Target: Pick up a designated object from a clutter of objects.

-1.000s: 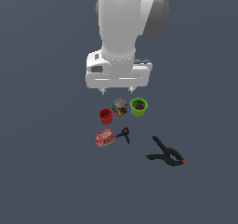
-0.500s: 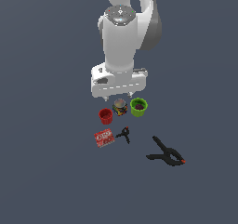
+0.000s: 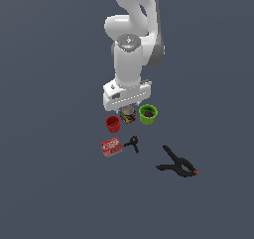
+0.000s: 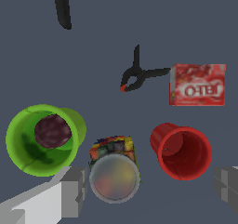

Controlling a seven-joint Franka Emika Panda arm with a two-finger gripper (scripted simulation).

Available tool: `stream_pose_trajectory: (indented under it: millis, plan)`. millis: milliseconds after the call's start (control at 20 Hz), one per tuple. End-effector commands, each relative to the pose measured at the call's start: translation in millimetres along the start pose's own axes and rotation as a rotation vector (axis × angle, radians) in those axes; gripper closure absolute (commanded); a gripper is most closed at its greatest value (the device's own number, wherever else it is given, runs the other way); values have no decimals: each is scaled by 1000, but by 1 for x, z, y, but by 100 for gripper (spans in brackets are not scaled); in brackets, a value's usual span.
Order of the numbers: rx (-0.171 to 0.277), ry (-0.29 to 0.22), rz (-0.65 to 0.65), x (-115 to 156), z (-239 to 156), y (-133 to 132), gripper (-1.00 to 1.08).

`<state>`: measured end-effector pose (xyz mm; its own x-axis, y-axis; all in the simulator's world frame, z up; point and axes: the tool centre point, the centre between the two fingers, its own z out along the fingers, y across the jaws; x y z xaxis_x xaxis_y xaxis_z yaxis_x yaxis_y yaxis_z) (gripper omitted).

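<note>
The designated object, a short can (image 3: 128, 115) with a silvery top and a multicoloured label, stands upright between the red cup (image 3: 113, 124) and the green cup (image 3: 148, 114). My gripper (image 3: 127, 105) hangs right above it. In the wrist view the can (image 4: 114, 174) shows top-on. The gripper (image 4: 149, 187) is open. One grey finger (image 4: 72, 190) sits on the green cup's (image 4: 44, 139) side of the can. The other finger (image 4: 228, 183) is out beyond the red cup (image 4: 183, 151). Nothing is held. The green cup holds a dark round item.
A flat red printed box (image 3: 111, 147) and a tiny black clamp (image 3: 132, 143) lie just in front of the cups. A large black spring clamp (image 3: 177, 165) lies further off toward the exterior view's right. The wrist view shows the box (image 4: 198, 84), the tiny clamp (image 4: 137, 75) and part of the large clamp (image 4: 62, 4).
The arm has come down over the clutter, and the hand now sits much closer above the can. The objects have not moved.
</note>
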<state>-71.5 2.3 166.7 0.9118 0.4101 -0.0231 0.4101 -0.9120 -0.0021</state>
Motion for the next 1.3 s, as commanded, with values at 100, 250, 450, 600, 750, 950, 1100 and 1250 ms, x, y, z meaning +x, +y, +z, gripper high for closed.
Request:
stream_pose_trajectory:
  millis: [100,250,450,600,750,950,1100,1250]
  plan:
    - [-1,10,-86,-19,26,-10,-92]
    - [-2,15,-129,-29,39,-15,-92]
    - [-3,19,-172,-40,51,-21,-92]
    - [-4,21,-193,-46,56,-24,-92]
    - [-4,23,-204,-49,59,-25,-92]
    - [-4,22,-203,-49,59,-25,-92]
    - [-4,22,-203,-49,63,-25,-92]
    - [-4,22,-203,-49,70,-25,-92]
